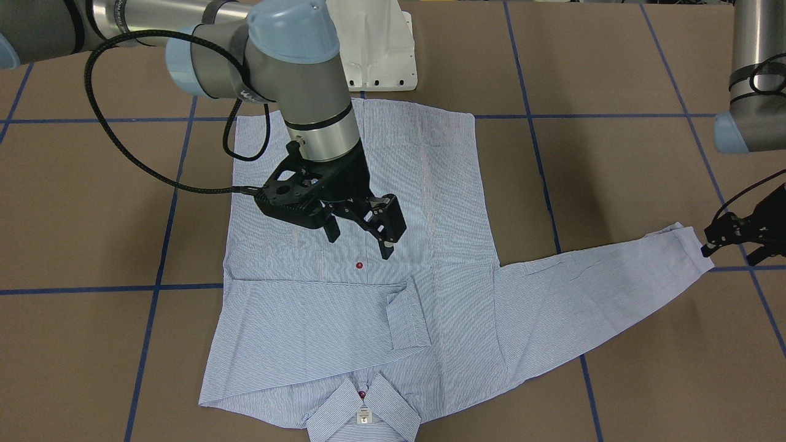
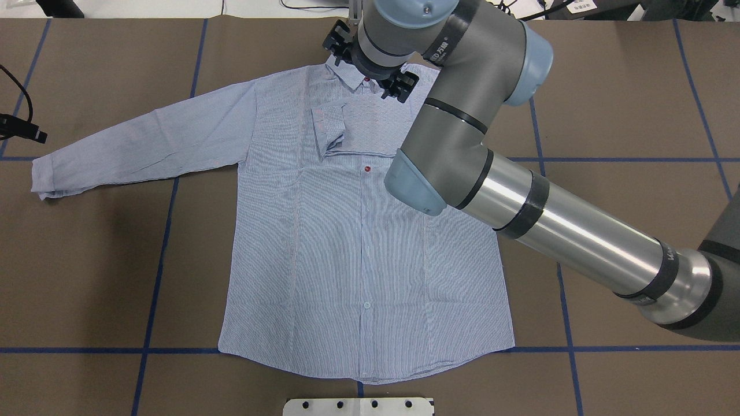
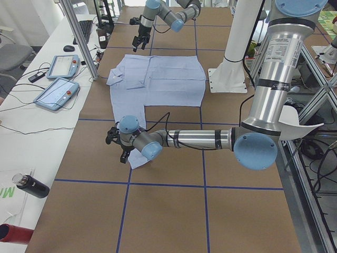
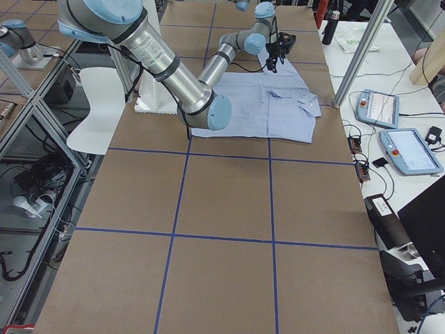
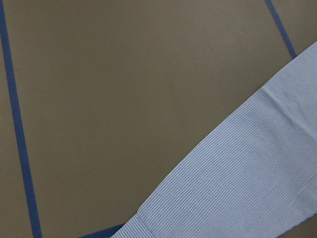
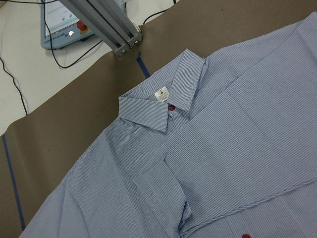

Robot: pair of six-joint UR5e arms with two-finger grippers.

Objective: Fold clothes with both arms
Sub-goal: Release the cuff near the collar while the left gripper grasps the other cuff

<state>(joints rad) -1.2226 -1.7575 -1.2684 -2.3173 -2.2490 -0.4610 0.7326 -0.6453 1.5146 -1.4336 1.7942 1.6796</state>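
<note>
The light blue striped shirt (image 1: 442,202) lies flat and face up on the brown table, its collar (image 1: 363,411) and white neck label away from the robot. One sleeve (image 1: 319,319) is folded across the chest. The other sleeve (image 1: 589,294) stretches out sideways. My right gripper (image 1: 361,240) hovers open and empty high above the chest, near a red button (image 1: 359,265). My left gripper (image 1: 712,240) is open beside the outstretched cuff (image 1: 688,252) and holds nothing. The left wrist view shows only that sleeve (image 5: 247,183). The right wrist view shows the collar (image 6: 163,104).
The white pedestal base (image 1: 381,55) stands at the shirt's hem side. Blue tape lines (image 1: 540,153) grid the brown table. Beyond the collar edge is a side table with tablets (image 3: 58,79), cables and an aluminium post (image 6: 106,25). A dark bottle (image 3: 31,185) stands there.
</note>
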